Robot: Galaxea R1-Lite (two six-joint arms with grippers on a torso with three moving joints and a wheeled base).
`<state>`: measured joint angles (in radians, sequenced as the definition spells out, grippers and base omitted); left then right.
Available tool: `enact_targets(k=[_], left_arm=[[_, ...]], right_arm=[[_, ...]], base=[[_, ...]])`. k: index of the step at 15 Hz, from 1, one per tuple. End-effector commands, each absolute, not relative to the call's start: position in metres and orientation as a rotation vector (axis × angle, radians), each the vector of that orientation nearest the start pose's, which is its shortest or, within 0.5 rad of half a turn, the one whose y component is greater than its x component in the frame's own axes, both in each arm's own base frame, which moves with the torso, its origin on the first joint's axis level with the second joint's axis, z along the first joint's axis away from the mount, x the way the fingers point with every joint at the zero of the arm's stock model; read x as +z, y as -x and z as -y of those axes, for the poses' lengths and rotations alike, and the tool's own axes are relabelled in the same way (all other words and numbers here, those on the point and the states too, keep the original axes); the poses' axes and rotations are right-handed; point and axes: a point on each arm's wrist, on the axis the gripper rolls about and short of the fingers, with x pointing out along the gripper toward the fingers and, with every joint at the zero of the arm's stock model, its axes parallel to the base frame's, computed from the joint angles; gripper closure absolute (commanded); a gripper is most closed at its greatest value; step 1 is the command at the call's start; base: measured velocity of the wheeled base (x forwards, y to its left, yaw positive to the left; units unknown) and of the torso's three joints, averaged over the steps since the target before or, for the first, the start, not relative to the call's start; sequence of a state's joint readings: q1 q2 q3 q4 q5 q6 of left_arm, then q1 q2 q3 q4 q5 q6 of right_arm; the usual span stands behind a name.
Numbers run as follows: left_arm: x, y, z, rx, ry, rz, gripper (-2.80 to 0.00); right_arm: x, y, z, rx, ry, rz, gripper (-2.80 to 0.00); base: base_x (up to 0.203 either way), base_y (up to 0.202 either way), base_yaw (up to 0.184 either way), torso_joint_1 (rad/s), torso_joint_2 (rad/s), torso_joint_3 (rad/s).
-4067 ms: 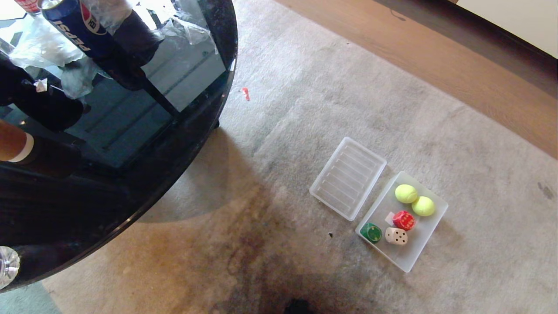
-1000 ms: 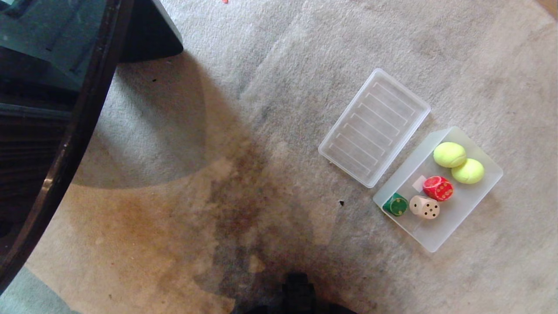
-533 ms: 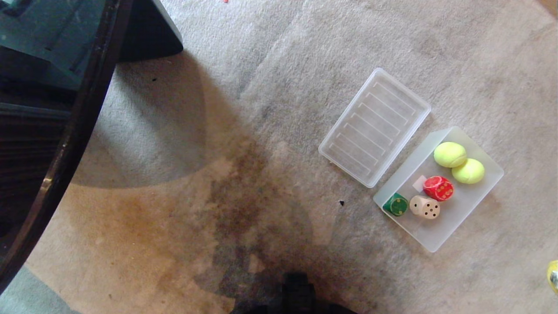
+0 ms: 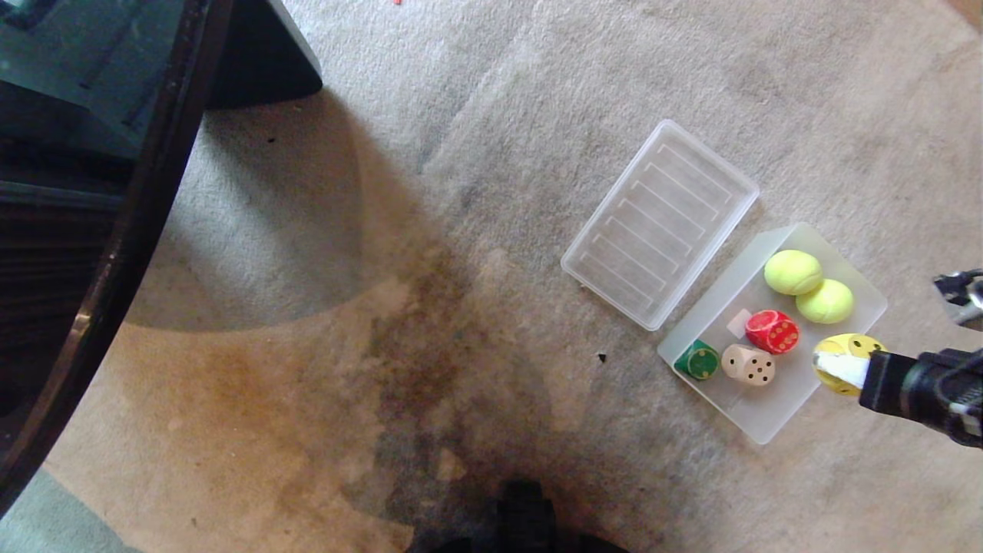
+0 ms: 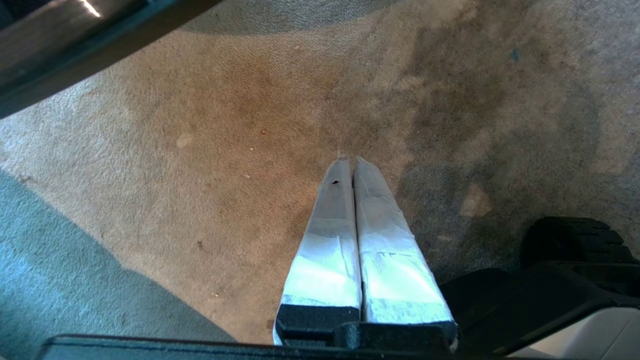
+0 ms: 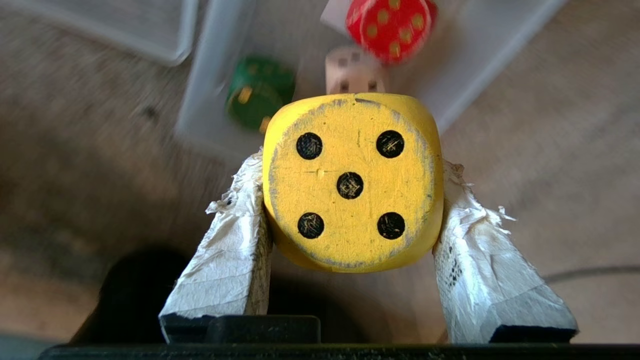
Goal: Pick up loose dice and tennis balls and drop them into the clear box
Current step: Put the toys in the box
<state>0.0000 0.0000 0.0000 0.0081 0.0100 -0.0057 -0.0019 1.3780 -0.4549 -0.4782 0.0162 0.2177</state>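
- Head: box (image 4: 776,418) on carpet (image 4: 461,230), lid (image 4: 660,223) just beside it on the far-left side.
- In box: two balls (image 4: 792,272) touching at the far end, red die (image 4: 772,332) mid, beige die (image 4: 748,364) and green die (image 4: 697,359) side by side at the near end.
- Right tool (image 4: 841,367) comes in from the right edge, pinching the yellow die (image 4: 848,347) over the box's right rim.
- Dark table (image 4: 115,153) edge at left.
- Left wrist: left tool (image 5: 350,165) pads pressed together, nothing between them, pointing at stained carpet, well apart from the box.
- Right wrist: right tool pads on two opposite sides of the yellow die, five-pip face to camera. Green, beige, red dice blurred in the box beyond it; lid corner also in view.
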Motion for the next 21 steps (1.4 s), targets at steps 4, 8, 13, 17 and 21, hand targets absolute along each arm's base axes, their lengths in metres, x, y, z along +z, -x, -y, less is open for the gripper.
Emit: enact_targets(k=[4,8,13,17,21], left_arm=[[0.074,0.023,0.000,0.011,0.006,-0.009,0.00],[0.074,0.023,0.000,0.011,0.006,-0.009,0.00],[0.074,0.023,0.000,0.011,0.006,-0.009,0.00],[0.074,0.023,0.000,0.011,0.006,-0.009,0.00],[0.074,0.023,0.000,0.011,0.006,-0.009,0.00]], right_arm=[[0.096,-0.272,-0.002,-0.025,-0.231,-0.413,0.00],[0.094,-0.286,-0.005,0.000,-0.230,-0.298,-2.80],[0.108,-0.280,-0.005,0.016,-0.219,-0.242,-2.80],[0.118,-0.259,-0.006,0.045,-0.226,-0.230,-2.80],[0.129,-0.207,-0.006,0.072,-0.240,-0.241,0.00]], base=[[0.000,0.000,0.000,0.000,0.00,0.000],[0.000,0.000,0.000,0.000,0.00,0.000],[0.000,0.000,0.000,0.000,0.00,0.000],[0.000,0.000,0.000,0.000,0.00,0.000],[0.000,0.000,0.000,0.000,0.00,0.000]])
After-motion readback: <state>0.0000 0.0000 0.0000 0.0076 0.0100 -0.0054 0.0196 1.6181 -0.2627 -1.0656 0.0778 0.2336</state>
